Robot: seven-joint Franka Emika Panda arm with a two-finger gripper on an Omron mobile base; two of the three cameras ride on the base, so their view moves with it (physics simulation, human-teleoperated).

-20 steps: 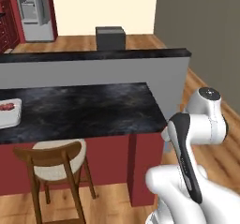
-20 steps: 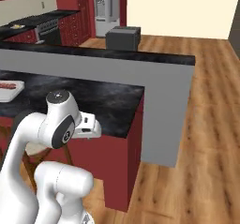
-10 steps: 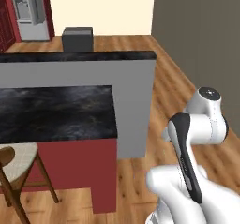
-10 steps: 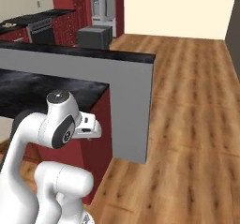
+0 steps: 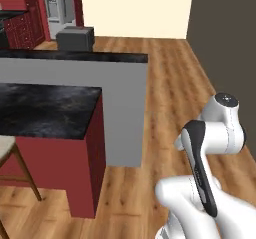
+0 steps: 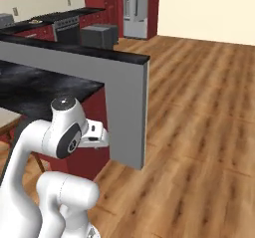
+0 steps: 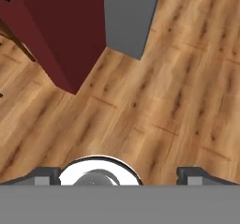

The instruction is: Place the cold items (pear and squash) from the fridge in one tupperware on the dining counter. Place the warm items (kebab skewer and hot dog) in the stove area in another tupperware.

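My gripper [image 7: 120,176] points down at the wooden floor and is open, with nothing between its fingertips [image 7: 45,176]. The arm is folded close over the base. The dining counter [image 5: 45,108] has a black marbled top on a dark red base and lies ahead to the left, its end corner closest to me. Its raised grey back wall [image 5: 110,98] is capped in black. Far back stands the grey fridge [image 5: 59,3] [image 6: 135,8]. The stove area [image 6: 67,28] is at the back left. The pear, squash, kebab skewer, hot dog and both tupperware are out of view.
A dark grey box [image 5: 75,38] [image 6: 99,35] sits beyond the counter wall. A wooden stool [image 5: 7,148] stands under the counter's near side. Open wooden floor [image 5: 170,83] stretches ahead and right, with a dark wall [image 5: 225,33] on the right.
The counter has slid left in both base views, so the base has moved. The counter's white tray has left the picture. The arm's pose and the open gripper are unchanged.
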